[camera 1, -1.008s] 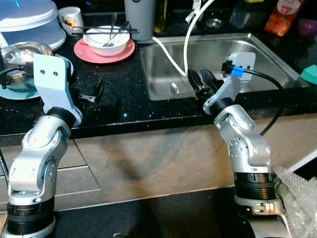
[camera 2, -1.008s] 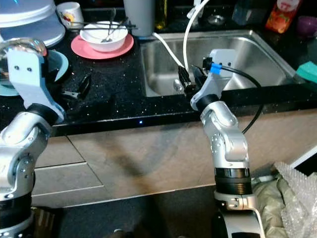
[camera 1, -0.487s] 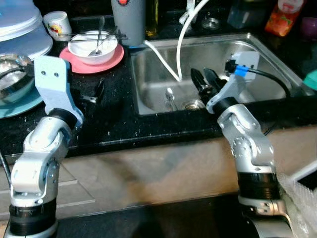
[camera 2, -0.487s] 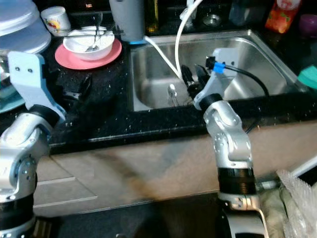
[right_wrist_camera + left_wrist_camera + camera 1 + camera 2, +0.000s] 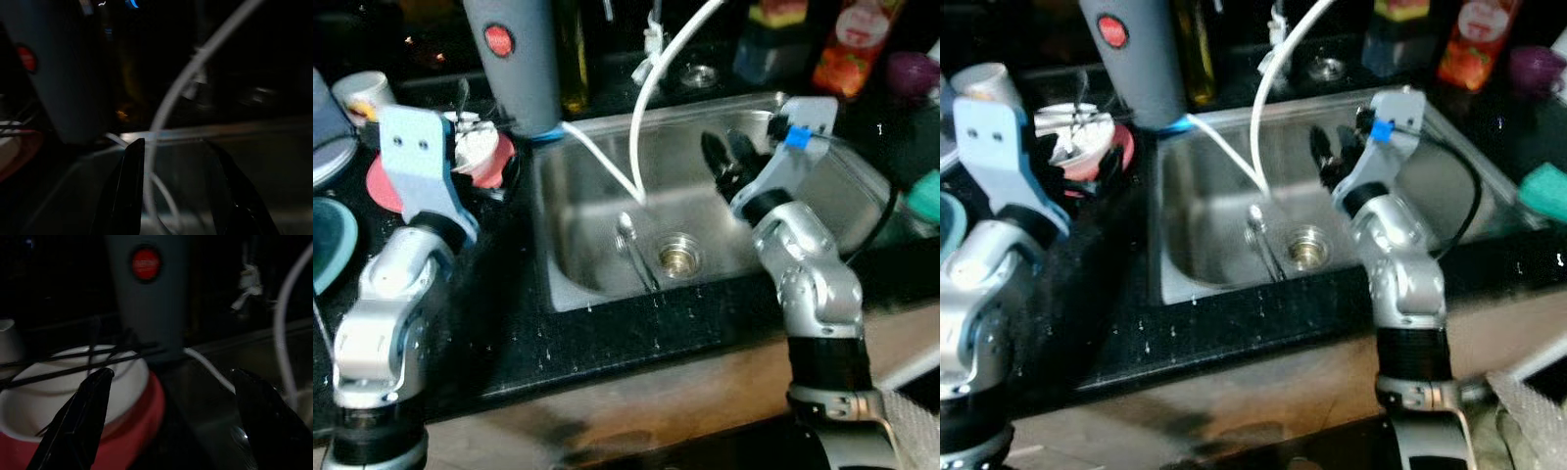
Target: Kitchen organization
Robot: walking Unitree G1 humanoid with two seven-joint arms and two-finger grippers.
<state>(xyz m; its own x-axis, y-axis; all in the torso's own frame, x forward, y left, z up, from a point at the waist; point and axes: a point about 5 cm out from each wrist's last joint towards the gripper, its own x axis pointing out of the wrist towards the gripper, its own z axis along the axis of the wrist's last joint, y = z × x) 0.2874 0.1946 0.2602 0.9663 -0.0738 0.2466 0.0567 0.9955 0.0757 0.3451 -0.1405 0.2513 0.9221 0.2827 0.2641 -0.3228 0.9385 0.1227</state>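
Steel sink (image 5: 578, 264) holds spoon (image 5: 634, 250); right gripper (image 5: 726, 162), left gripper (image 5: 171, 396): fingers apart.

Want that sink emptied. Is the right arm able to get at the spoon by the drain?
Probably yes: the right gripper hangs open over the sink, nothing lying between it and the spoon.

Silver jointed arms, pale-blue wrist plates, black jaws.

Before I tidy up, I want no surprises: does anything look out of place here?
Yes. A spoon lies loose on the sink floor beside the drain, and a white hose droops into the basin.
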